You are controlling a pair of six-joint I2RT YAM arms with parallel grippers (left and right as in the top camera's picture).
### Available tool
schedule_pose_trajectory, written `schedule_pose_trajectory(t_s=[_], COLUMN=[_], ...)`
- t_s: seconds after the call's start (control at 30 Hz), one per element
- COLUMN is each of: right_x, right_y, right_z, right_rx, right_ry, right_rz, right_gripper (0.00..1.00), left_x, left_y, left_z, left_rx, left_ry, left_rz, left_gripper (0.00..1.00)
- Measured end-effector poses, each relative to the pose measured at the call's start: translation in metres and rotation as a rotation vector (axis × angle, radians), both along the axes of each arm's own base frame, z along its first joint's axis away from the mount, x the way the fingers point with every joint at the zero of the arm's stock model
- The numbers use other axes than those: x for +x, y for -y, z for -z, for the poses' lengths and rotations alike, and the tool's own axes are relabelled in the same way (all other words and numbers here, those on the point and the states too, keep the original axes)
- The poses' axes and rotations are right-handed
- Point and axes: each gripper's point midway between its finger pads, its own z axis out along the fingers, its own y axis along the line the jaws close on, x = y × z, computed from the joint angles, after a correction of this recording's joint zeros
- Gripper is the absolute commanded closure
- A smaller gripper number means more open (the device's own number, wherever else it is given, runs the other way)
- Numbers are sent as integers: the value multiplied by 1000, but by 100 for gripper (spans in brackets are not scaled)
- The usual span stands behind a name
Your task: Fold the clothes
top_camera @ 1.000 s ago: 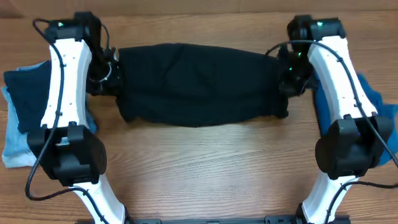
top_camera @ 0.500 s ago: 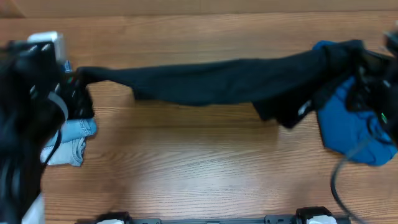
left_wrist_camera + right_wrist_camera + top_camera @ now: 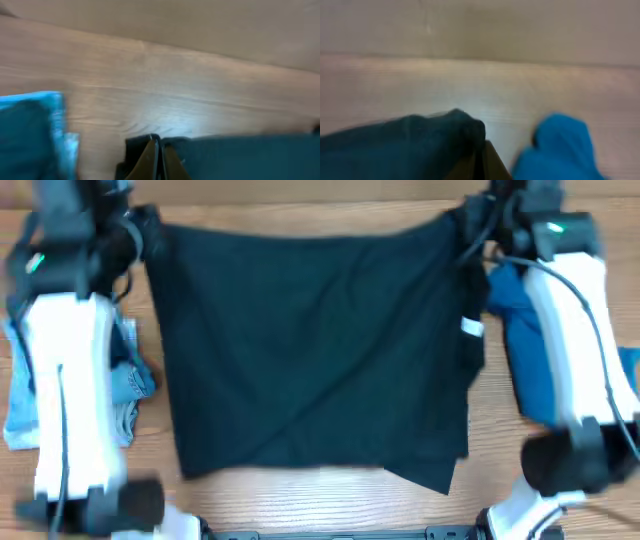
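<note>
Pinching the black shirt [image 3: 310, 350] at its 11 and 1 o'clock corners, our left gripper [image 3: 156, 150] and right gripper [image 3: 482, 152] clamp it, we judge to spread it flat for folding.

Bright even light; wrist views motion-blurred; table [image 3: 165, 107] glare; black garment [image 3: 310, 350] underexposed.

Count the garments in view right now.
4: black shirt spread centrally; teal-blue garment at right, under the right arm; light-blue jeans at left, partly under the left arm; dark folded garment on top of the jeans. Others may be hidden.
</note>
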Motion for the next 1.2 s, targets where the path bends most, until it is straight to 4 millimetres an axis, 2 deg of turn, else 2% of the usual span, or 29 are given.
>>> schedule_pose_trajectory(t_s=[0.03, 0.07, 0.1, 0.13, 0.17, 0.2, 0.23, 0.27, 0.3, 0.33, 0.37, 0.4, 0.43, 0.47, 0.5, 0.53, 0.57, 0.6, 0.67, 0.73, 0.77, 0.8, 0.87, 0.93, 1.1, 1.2], right_x=[15, 23, 26, 25, 18, -10, -42, -84, -104, -129, -143, -141, -130, -115, -96, -85, -81, -83, -101, -130, -136, -142, -154, -164, -195, -199], right_y=[-2, -4, -6, -5, -5, -2, 1, 6, 9, 11, 10, 7, 3, 0, -3, -5, -6, -7, -5, -2, -1, 1, 7, 9, 12, 18], right_z=[6, -7, -45, -88, -154, -233, -277, -316, -327, -333, -318, -293, -258, -202, -141, -87, -12, 49, 129, 181, 190, 196, 198, 194, 182, 180], right_rx=[13, 27, 39, 48, 63, 80, 88, 94, 96, 98, 97, 99, 99, 95, 89, 85, 74, 65, 48, 35, 34, 35, 39, 40, 42, 81], right_ry=[24, 53, 126, 210, 354, 526, 608, 680, 694, 685, 610, 515, 392, 199, 11, -152, -382, -558, -786, -942, -964, -985, -1033, -1070, -1195, -1212], right_rz=[0, 2, 1, 2, 2, 3, 4, 8, 10, 9, 1, -11, -22, -26, -25, -22, -15, -7, 5, 16, 19, 24, 38, 46, 56, 76], right_gripper=[96, 96, 96, 96, 96, 96, 96, 96, 96, 96, 96, 96, 96, 96, 96, 96, 96, 96, 96, 96, 96, 96, 96, 96, 96, 96], left_x=[22, 44, 57, 70, 75, 70, 51, 21, -9, -44, -76, -96, -99, -95, -82, -68, -53, -39, -36, -49, -56, -64, -80, -95, -101, -131], left_y=[2, 5, 6, 6, 4, 0, -4, -7, -7, -5, -2, 2, 3, 4, 4, 4, 3, 3, 6, 8, 9, 10, 11, 12, 8, 8], left_z=[32, 55, 54, 36, -1, -61, -119, -155, -188, -213, -222, -217, -206, -175, -140, -109, -61, -12, 67, 139, 167, 186, 207, 213, 216, 217], left_rx=[-19, -44, -56, -55, -43, -14, 10, 23, 33, 40, 43, 40, 37, 25, 9, 0, -17, -32, -51, -72, -82, -90, -101, -108, -81, -78], left_ry=[-61, -102, -103, -51, 38, 178, 307, 368, 433, 475, 472, 434, 387, 264, 138, 38, -118, -266, -513, -745, -832, -898, -991, -1057, -1078, -1148], left_rz=[13, 33, 43, 48, 47, 36, 22, 9, 2, 0, 1, 9, 13, 20, 22, 28, 33, 36, 54, 66, 68, 67, 68, 67, 60, 58], left_gripper=[96, 96, 96, 96, 96, 96, 96, 96, 96, 96, 96, 96, 96, 96, 96, 96, 96, 96, 96, 96, 96, 96, 96, 96, 96, 96])
